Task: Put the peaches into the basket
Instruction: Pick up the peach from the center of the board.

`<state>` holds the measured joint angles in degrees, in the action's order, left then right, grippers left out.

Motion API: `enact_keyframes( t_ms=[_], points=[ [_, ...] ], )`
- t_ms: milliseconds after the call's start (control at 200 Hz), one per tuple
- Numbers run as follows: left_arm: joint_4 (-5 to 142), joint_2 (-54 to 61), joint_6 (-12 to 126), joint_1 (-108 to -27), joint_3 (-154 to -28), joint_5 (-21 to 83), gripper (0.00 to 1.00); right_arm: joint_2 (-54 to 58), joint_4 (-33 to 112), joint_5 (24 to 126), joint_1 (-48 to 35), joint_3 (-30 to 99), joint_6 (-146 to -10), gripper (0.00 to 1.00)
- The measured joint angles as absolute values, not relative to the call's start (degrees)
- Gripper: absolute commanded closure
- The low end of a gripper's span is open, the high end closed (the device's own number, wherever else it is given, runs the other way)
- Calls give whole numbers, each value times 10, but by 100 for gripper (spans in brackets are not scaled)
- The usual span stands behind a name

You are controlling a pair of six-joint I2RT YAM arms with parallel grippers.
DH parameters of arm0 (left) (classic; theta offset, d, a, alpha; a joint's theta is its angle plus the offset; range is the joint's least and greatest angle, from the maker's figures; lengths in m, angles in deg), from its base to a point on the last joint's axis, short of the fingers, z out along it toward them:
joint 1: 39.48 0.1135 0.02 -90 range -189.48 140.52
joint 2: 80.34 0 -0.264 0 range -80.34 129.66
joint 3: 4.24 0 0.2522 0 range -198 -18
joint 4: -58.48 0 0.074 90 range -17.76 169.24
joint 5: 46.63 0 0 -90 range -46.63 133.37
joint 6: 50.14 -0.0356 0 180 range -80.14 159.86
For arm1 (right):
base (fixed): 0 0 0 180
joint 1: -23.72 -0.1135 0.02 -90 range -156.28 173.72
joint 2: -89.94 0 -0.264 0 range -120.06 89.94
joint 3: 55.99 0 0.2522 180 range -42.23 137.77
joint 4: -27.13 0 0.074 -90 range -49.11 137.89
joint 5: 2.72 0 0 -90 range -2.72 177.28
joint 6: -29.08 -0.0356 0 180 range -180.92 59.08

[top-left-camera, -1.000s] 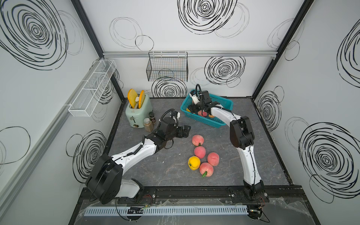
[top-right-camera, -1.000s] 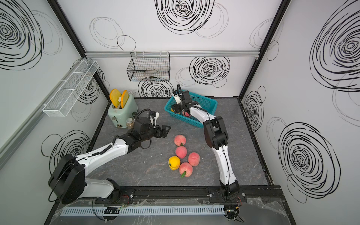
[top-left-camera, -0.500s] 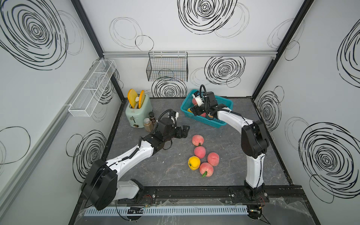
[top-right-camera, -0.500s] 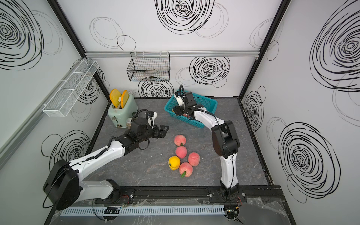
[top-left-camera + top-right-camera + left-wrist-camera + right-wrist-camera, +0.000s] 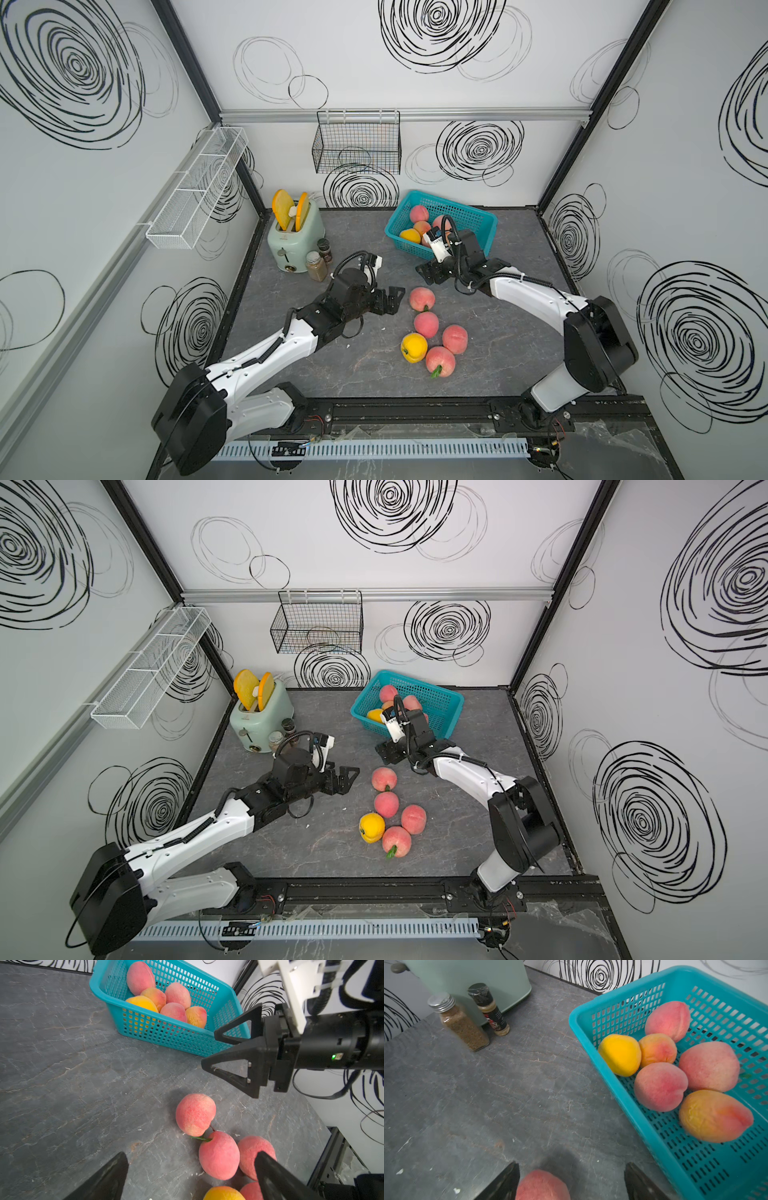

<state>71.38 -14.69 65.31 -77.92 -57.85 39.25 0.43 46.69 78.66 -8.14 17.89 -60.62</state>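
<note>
Change: right gripper (image 5: 428,275) has drawn back out of the basket (image 5: 467,215), jaws apart and empty; left gripper (image 5: 392,300) has edged toward the loose fruit, jaws wide apart and empty.
Meaning: a drop-off looks finished and the next pick is probably starting.
Basket: just behind the right gripper, with six peaches (image 5: 660,1086) inside.
Table: five remain; nearest peach (image 5: 422,298) lies just below the right gripper, between both grippers.
Look: matte pink-red blush, with two yellow ones (image 5: 414,347).

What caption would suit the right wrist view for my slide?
Six peaches sit in the basket; the open right hand frames another peach on the table, spice jars beyond.
</note>
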Motion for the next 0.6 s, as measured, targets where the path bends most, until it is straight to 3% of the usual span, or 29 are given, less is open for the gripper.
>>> enact_keyframes(
  t_ms=[600],
  points=[
    [717, -211, 662, -874, -495, 422, 2, 25, 416, 753, -116, 65, -660, 10]
  ],
)
